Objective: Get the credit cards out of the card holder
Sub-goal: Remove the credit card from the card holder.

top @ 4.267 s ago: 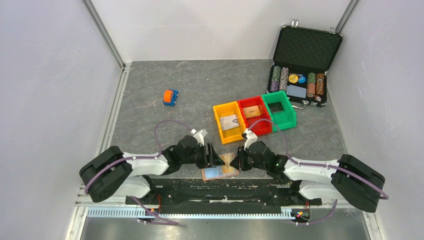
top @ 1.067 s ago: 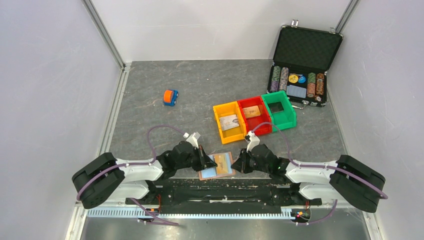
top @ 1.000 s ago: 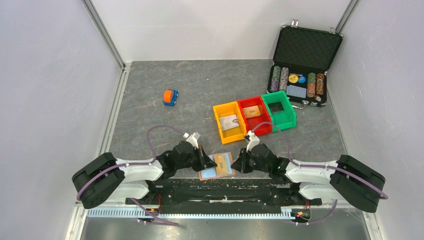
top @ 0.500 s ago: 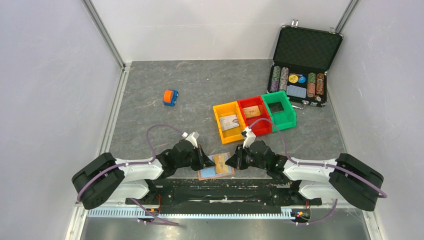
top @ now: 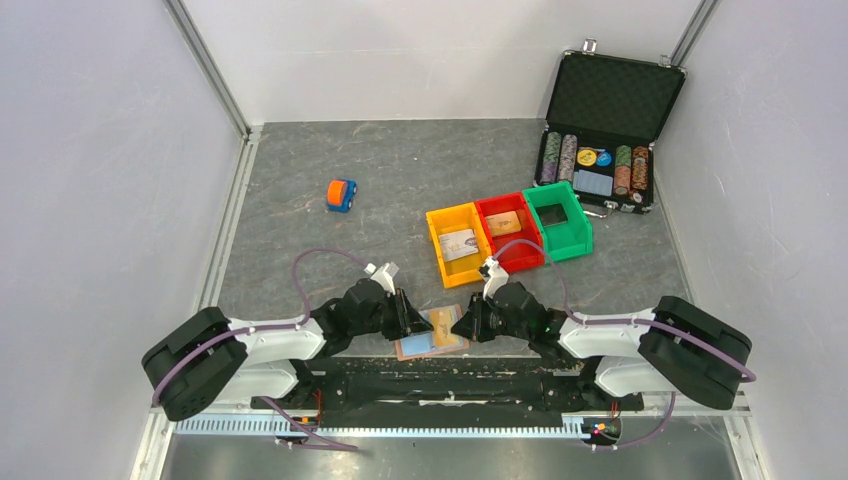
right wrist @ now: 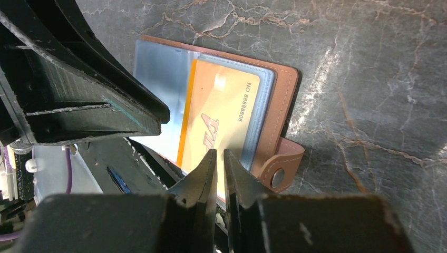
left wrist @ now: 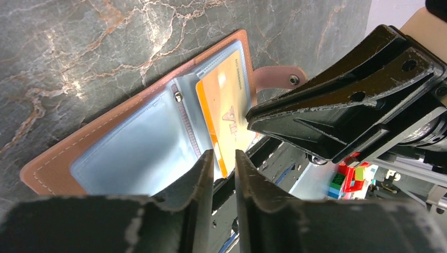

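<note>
The reddish-brown card holder point(top: 428, 347) lies open and flat at the table's near edge, between my two grippers. Its blue-grey pockets point(left wrist: 132, 153) face up. A yellow-orange credit card point(right wrist: 221, 118) sits in the right half, also shown in the left wrist view point(left wrist: 226, 110). My right gripper point(right wrist: 220, 154) is shut to a thin slit, with its tips over the card's near edge and nothing between them. My left gripper point(left wrist: 224, 155) is nearly shut and empty, with its tips over the pockets' near edge. In the top view the left gripper point(top: 411, 321) and right gripper point(top: 462, 325) flank the holder.
Yellow point(top: 458, 245), red point(top: 508, 228) and green point(top: 558, 218) bins stand just behind the holder, the yellow and red ones each with a card inside. An open black chip case point(top: 605, 140) is at the back right. A small toy car point(top: 341, 194) is at the left. The black rail point(top: 440, 368) runs along the near edge.
The right gripper has moved slightly left over the holder's right half. The holder has slid slightly left. The left gripper has moved slightly left and nearly closed.
</note>
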